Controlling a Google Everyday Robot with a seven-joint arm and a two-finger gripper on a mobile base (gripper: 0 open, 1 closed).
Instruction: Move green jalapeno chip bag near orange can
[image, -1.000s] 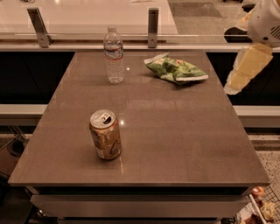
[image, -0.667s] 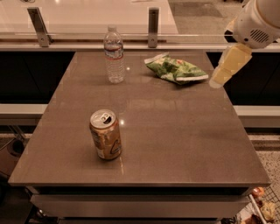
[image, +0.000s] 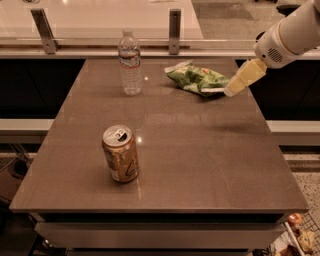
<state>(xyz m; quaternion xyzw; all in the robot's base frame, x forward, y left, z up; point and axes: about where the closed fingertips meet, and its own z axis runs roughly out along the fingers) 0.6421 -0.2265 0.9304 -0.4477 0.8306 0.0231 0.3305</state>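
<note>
Brought leftward, the yellow claw (image: 234, 89), wide open, is positioned beside the light, crinkly green jalapeno chip bag (image: 196, 78); its right edge should be pinched.

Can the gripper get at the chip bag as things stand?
Probably yes. The gripper sits at the right end of the chip bag, with nothing between them. The water bottle stands left of the bag and the can far nearer the camera.

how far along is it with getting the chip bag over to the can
Nothing done: the crinkly green chip bag lies far right, apart from the golden-orange metal can near left. In hand: the gripper at the bag's right edge. Left: grasp, carry, set beside can.
</note>
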